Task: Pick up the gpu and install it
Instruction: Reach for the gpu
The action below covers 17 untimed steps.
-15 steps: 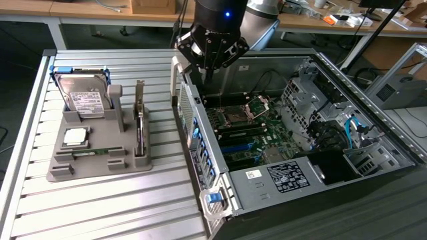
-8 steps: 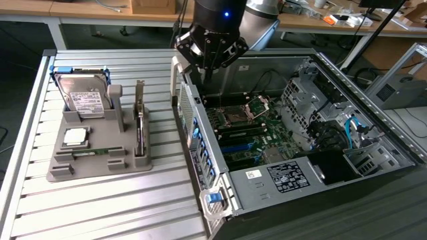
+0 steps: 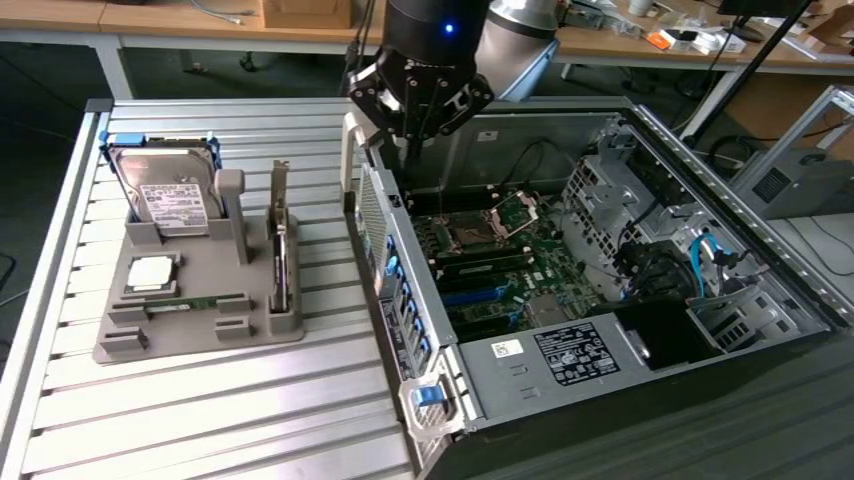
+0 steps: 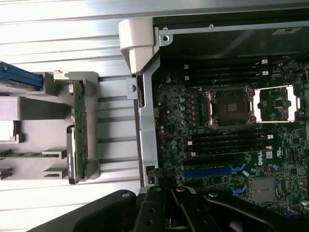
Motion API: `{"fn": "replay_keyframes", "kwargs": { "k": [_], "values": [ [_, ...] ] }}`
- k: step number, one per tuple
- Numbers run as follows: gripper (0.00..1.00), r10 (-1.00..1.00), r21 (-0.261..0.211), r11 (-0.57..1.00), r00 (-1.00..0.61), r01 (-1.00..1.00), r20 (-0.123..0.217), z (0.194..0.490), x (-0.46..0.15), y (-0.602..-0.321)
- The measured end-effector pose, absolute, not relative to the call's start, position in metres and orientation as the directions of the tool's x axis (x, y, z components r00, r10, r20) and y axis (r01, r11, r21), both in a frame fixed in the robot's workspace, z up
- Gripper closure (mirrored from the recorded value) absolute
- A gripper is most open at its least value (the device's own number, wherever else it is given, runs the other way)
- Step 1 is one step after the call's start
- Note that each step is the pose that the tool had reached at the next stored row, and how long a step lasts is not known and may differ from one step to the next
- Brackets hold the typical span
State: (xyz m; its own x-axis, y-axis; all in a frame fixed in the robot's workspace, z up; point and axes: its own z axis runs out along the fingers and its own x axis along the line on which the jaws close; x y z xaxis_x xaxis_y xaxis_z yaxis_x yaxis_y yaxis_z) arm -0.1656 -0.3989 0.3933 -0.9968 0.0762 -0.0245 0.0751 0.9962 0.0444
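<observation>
surface [image 3: 240, 400]: slatted metal, carries everything. case [image 3: 487, 390] lies open on it toward the exterior view's right, board [image 3: 521, 270] facing up. grey holder [image 3: 174, 330] sits just beside the case, on the exterior view's left.

end effector [image 3: 407, 150]: hangs over the case wall on the holder side, clenched and grasping nothing. in the wrist view its fingers [image 4: 157, 212] meet with no gap that we can see.

gpu [image 3: 280, 250]: stands on edge in the holder slot nearest the case, silver bracket [image 3: 280, 190] rising at one end. not yet picked, and apart from the end effector.

we judge the step in hand to be the reach to the gpu. notes for doing it well:
- release the jaws before any descent; clenched, they would strike the card's upper edge.
- turn the jaws across the thin card so the pads press its two faces.
- the card is thin and tall and probably tips easily. we would grip near the middle of the upper edge and lift straight up.
- stay clear of the post [image 3: 231, 205] and the case wall, both near.
- the blue slot [image 4: 207, 171] on the board looks free.
</observation>
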Motion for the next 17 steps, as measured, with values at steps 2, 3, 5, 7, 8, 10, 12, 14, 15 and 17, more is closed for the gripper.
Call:
{"fn": "replay_keyframes", "kwargs": {
  "k": [2, 3, 5, 7, 8, 10, 12, 14, 15, 17],
  "values": [
    [0.89, 0.076, 0.044, 0.996, -0.997, 0.075, -0.024, 0.3933, -0.1665, -0.3989],
    [0.89, 0.076, 0.044, 0.996, -0.997, 0.075, -0.025, 0.3933, -0.1668, -0.3989],
    [0.89, 0.076, 0.044, 0.996, -0.997, 0.075, -0.024, 0.3933, -0.1678, -0.3989],
    [0.89, 0.076, 0.044, 0.996, -0.997, 0.075, -0.024, 0.3933, -0.1686, -0.3989],
    [0.89, 0.076, 0.044, 0.996, -0.997, 0.075, -0.024, 0.3933, -0.1692, -0.3989],
    [0.89, 0.076, 0.044, 0.996, -0.997, 0.075, -0.025, 0.3933, -0.1698, -0.3989],
    [0.89, 0.076, 0.044, 0.996, -0.997, 0.075, -0.024, 0.3933, -0.1705, -0.3989],
    [0.89, 0.076, 0.044, 0.996, -0.997, 0.075, -0.024, 0.3933, -0.1712, -0.3989],
    [0.89, 0.076, 0.044, 0.996, -0.997, 0.075, -0.024, 0.3933, -0.1716, -0.3989],
    [0.89, 0.076, 0.044, 0.996, -0.997, 0.075, -0.024, 0.3933, -0.1724, -0.3989]
  ]
}}
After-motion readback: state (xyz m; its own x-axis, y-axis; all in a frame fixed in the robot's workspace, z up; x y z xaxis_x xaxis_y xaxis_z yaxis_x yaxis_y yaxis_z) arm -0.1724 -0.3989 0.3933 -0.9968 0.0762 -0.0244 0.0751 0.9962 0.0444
